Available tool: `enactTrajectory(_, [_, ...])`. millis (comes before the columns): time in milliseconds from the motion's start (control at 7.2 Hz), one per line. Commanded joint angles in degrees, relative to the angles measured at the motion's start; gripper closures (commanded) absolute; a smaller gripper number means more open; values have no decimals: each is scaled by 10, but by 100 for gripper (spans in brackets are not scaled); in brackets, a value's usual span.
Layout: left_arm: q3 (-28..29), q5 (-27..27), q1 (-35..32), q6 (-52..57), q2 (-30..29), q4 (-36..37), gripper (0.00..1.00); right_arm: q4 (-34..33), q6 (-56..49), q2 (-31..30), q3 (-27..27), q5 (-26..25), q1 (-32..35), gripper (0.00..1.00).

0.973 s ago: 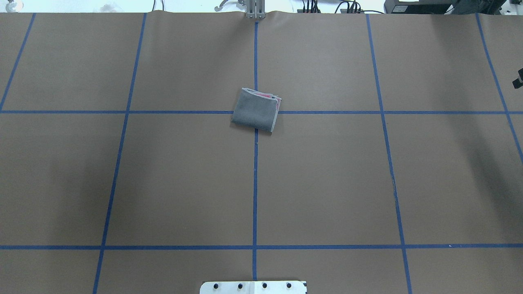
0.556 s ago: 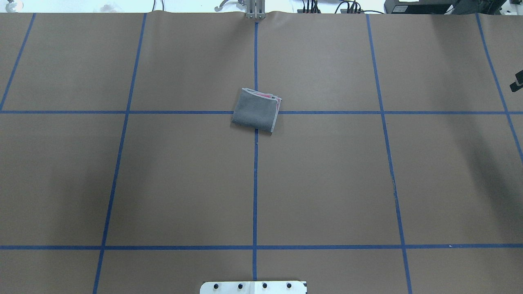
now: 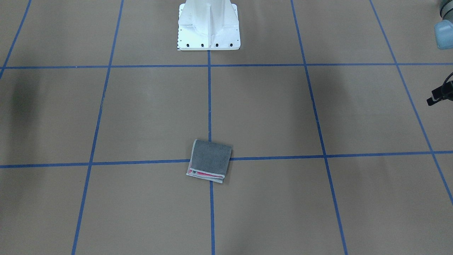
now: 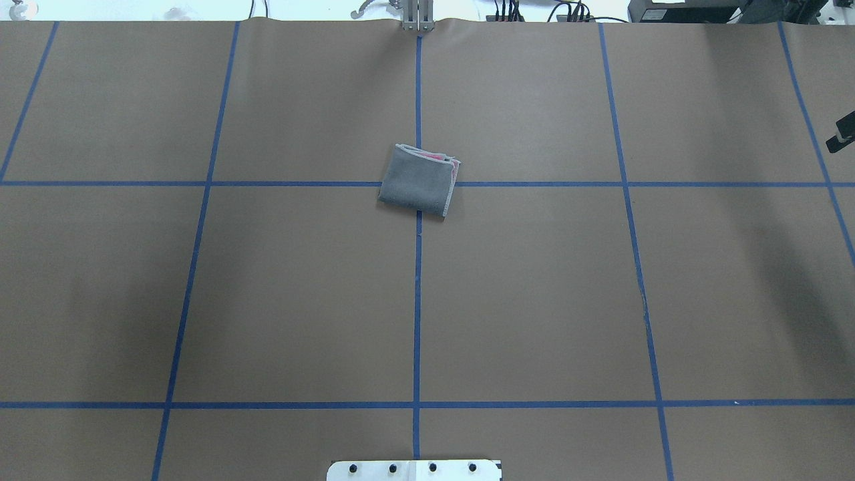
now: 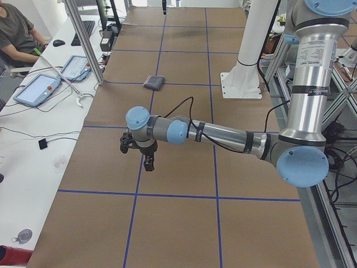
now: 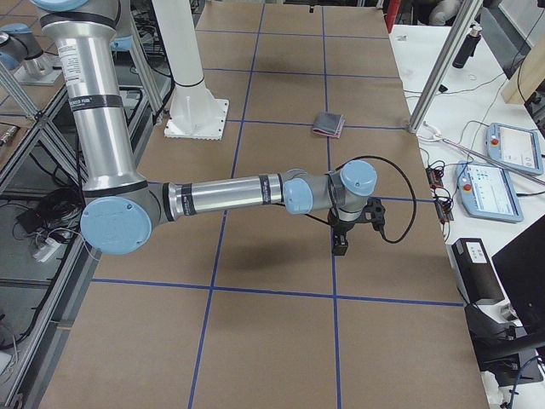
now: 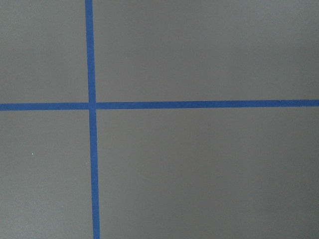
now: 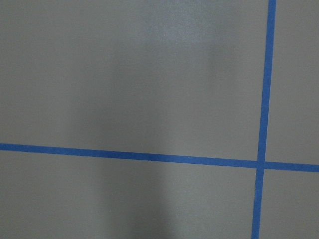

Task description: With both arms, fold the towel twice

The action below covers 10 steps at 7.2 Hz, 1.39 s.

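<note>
The towel (image 4: pixel 415 184) lies folded into a small rectangle at the crossing of the blue tape lines, dark grey face up, with pink layers showing at its far and right edges. It also shows in the front-facing view as towel (image 3: pixel 210 159). Nothing touches it. My left gripper (image 5: pixel 148 163) hangs over the table far toward the left end, and my right gripper (image 6: pixel 341 244) hangs far toward the right end. I cannot tell whether either is open or shut. Both wrist views show only brown table and tape.
The white pedestal base (image 3: pixel 208 32) stands at the robot's side of the table. Teach pendants (image 5: pixel 36 89) and cables lie on the white bench beyond the far edge, where a person (image 5: pixel 14 33) sits. A metal post (image 4: pixel 417 17) rises at the far edge.
The towel has not moved. The small black piece of the right arm at the overhead view's right edge has shifted slightly inward and down.
</note>
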Motion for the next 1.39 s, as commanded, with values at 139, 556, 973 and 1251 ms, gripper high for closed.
enactTrajectory(139, [3,0,-28,-2,11,-1,0,-2,7,-14,13,2,0,0])
enactTrajectory(556, [16,-3,-29,0,1,-1,0,0,5,-23,28,-2,0,0])
enactTrajectory(973, [14,-3,-29,0,-3,-2,0,7,-1,-52,41,2,0,0])
enactTrajectory(1251, [16,-3,-29,1,-2,-5,0,8,-1,-68,56,-8,0,0])
